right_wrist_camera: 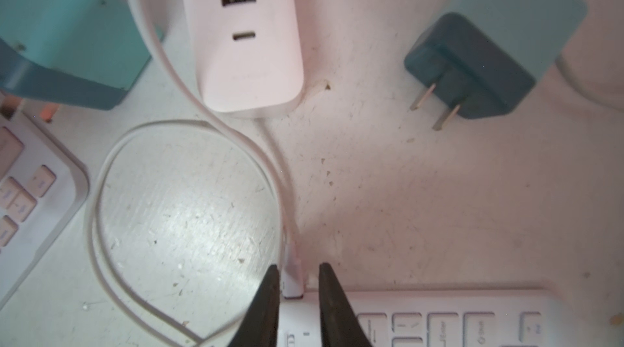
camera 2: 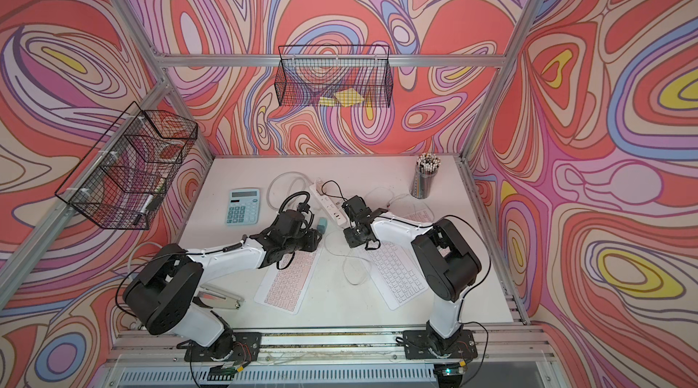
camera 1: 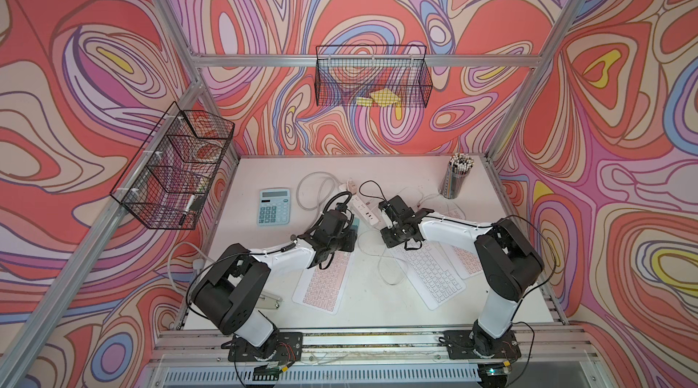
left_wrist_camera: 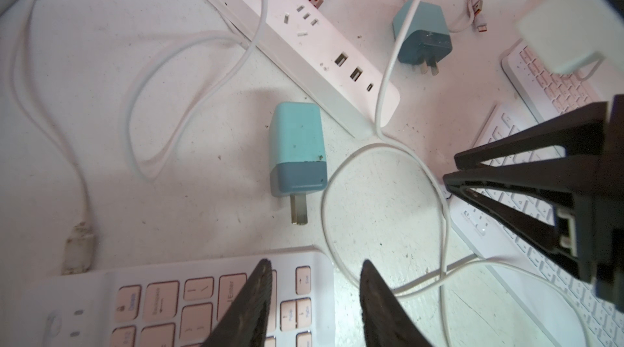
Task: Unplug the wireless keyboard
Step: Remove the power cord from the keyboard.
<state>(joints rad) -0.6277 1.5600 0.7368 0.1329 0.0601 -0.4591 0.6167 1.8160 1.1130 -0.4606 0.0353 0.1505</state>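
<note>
**A:** Where do the arms stand?

**B:** The left gripper [left_wrist_camera: 315,294] hovers over the far end of the pink-keyed keyboard [left_wrist_camera: 169,301], its fingers partly apart with nothing between them. To its right, the right gripper [right_wrist_camera: 299,269] straddles the plug [right_wrist_camera: 293,282]. The plug sits in the far edge of the white keyboard [right_wrist_camera: 439,321], near the table's middle. Those fingers are narrowly apart, and I cannot tell whether they pinch the plug yet.

**A:** How should it pull?

**B:** I'd close squarely on the plug's body, not the cable [right_wrist_camera: 98,210], then draw it straight out toward the far side, level with the table. The keyboard looks light and may slide along.

**A:** And the count?

**B:** One calculator [camera 1: 274,206] far left. Mid-table, two teal chargers [left_wrist_camera: 297,149], both unplugged, and one power strip [right_wrist_camera: 246,58]. Three keyboards in all, with the third keyboard [camera 1: 466,259] furthest right. One pencil cup [camera 1: 455,178] far right.
</note>
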